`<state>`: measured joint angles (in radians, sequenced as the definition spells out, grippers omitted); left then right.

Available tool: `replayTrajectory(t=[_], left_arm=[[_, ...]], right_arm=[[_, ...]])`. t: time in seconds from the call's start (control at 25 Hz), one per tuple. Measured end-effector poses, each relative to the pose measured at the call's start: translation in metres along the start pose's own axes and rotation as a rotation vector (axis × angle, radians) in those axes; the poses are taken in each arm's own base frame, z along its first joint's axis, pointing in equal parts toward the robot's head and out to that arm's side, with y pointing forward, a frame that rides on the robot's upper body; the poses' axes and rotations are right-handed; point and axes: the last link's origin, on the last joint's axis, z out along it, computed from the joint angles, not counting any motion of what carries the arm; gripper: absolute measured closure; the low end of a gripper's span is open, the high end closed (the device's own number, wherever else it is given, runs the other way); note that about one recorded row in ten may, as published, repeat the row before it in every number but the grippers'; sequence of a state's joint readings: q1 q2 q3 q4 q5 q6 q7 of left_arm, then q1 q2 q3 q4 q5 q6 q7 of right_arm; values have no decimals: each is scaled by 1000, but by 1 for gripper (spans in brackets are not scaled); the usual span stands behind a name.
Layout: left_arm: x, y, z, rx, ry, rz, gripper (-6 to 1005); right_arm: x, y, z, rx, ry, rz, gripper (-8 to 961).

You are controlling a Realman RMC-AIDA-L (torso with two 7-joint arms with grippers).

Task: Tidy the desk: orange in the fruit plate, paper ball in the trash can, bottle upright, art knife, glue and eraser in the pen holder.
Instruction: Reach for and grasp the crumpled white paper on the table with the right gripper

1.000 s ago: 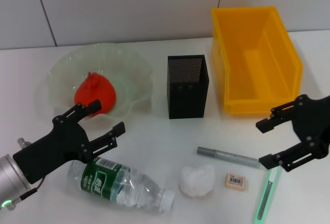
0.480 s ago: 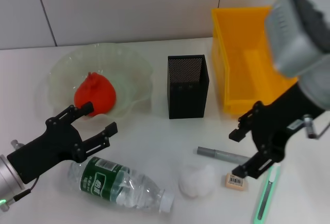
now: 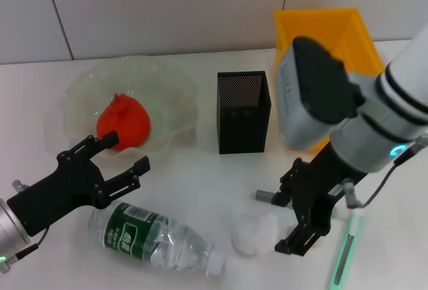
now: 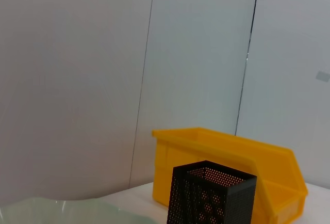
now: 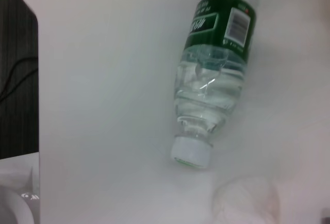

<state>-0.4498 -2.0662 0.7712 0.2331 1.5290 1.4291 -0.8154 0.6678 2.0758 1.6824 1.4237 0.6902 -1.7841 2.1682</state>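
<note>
Right gripper (image 3: 304, 208): fingers spread apart, empty, low over the near table just beside the paper ball.
Left gripper (image 3: 107, 163): fingers apart, holding nothing, above the bottle's base end, in front of the fruit plate.
Bottle (image 3: 155, 238): lay on its side at the near edge of the table (image 3: 187, 170), cap toward the paper ball.
Paper ball (image 3: 253, 231): white, on the table between the bottle cap and the right gripper.
Art knife (image 3: 344, 250): lay flat at the near right, partly hidden by the right arm.
Glue (image 3: 265, 196): only its grey end showed, beside the right gripper.
Eraser: mostly hidden by the right gripper.
Pen holder (image 3: 243, 111): upright mid-table, between plate and bin.
Orange (image 3: 124, 122): sat in the fruit plate (image 3: 164, 83).
Trash can (image 3: 321, 33): far right, partly covered by the right arm.
</note>
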Motion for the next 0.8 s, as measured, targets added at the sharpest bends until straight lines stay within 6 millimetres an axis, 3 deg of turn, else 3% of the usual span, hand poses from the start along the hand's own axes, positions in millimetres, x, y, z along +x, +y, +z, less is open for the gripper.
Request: replayTrajectory(t=[0.36,0.8], left_arm=[[-1,0,-1,1,-2,-1,194],[-1,0,-1,2,-2,-2,201]], right_arm=[[-1,-5,29,-3,14,6,200],[-5,-9,44,14,28,-10,207]])
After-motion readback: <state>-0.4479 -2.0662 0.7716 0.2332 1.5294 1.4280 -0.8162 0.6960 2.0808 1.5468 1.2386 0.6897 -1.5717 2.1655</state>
